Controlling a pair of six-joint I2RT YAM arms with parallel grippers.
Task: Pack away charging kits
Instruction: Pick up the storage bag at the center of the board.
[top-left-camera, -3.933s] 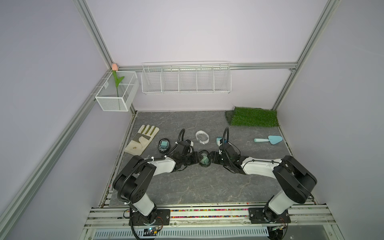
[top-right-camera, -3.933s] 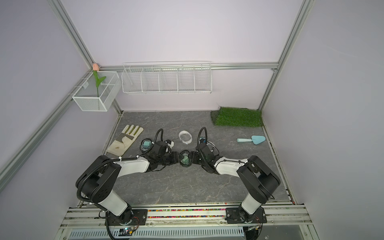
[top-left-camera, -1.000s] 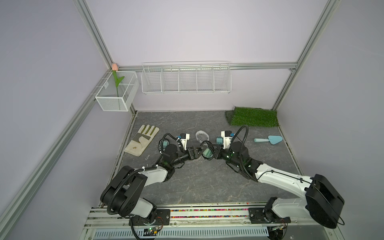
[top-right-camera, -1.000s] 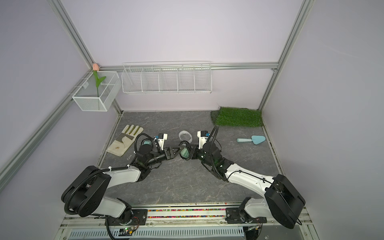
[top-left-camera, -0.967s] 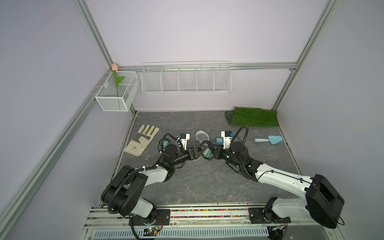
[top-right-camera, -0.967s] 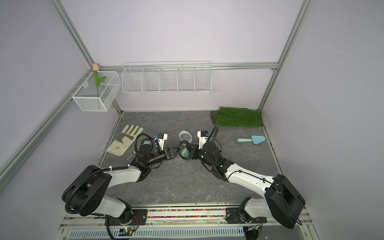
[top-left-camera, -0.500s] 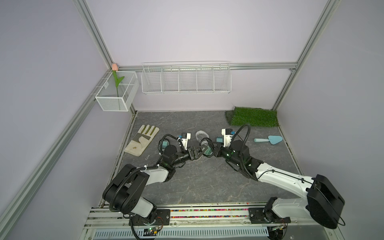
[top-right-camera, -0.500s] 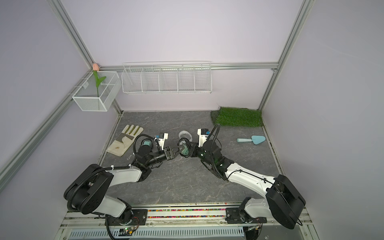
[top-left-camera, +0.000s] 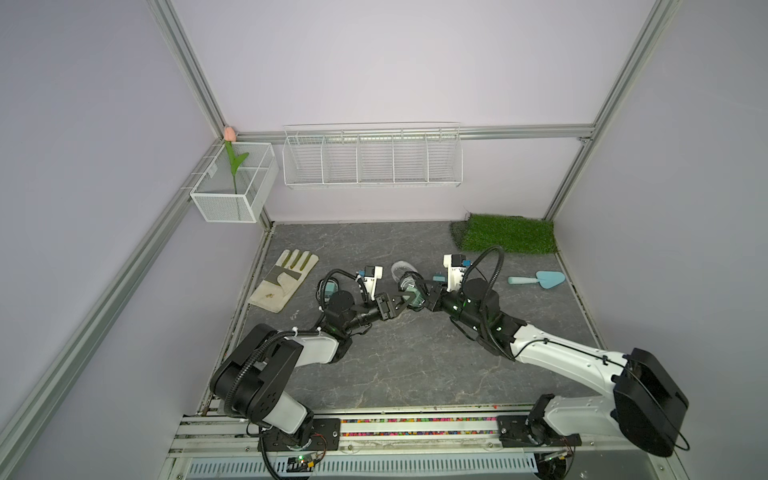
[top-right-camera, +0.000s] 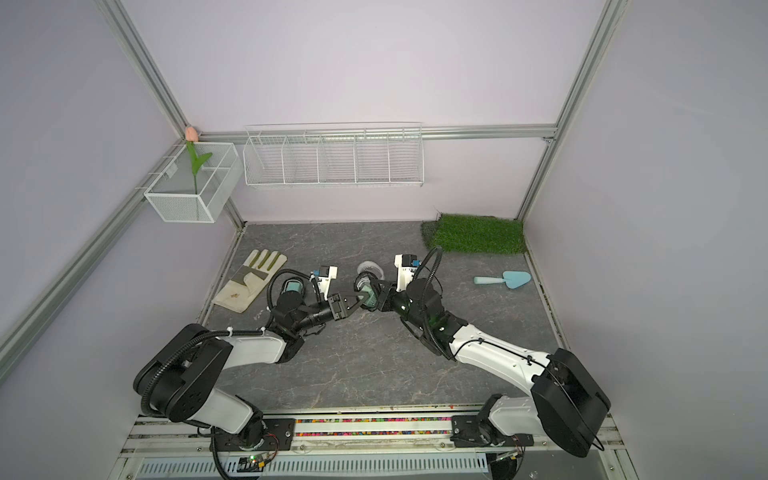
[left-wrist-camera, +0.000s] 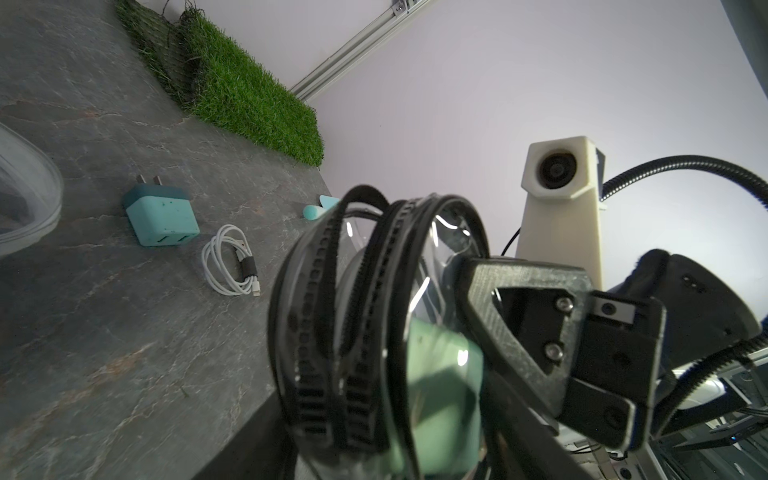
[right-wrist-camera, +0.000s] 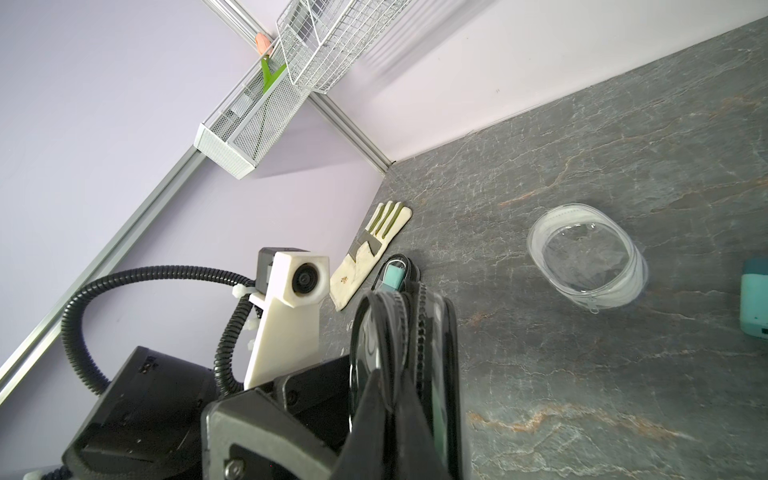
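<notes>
Top views: left pincer (top-left-camera: 406, 301) now narrower

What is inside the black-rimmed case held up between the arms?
A pale green plug adapter shows through the black-rimmed case's clear side. Whether anything else is in there is hidden by the zip rim.

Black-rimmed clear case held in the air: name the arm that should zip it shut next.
Left, probably. The right gripper is shut on the black-rimmed clear oval case, holding it up; the left gripper stands open at its unzipped rim, free to pull.
</notes>
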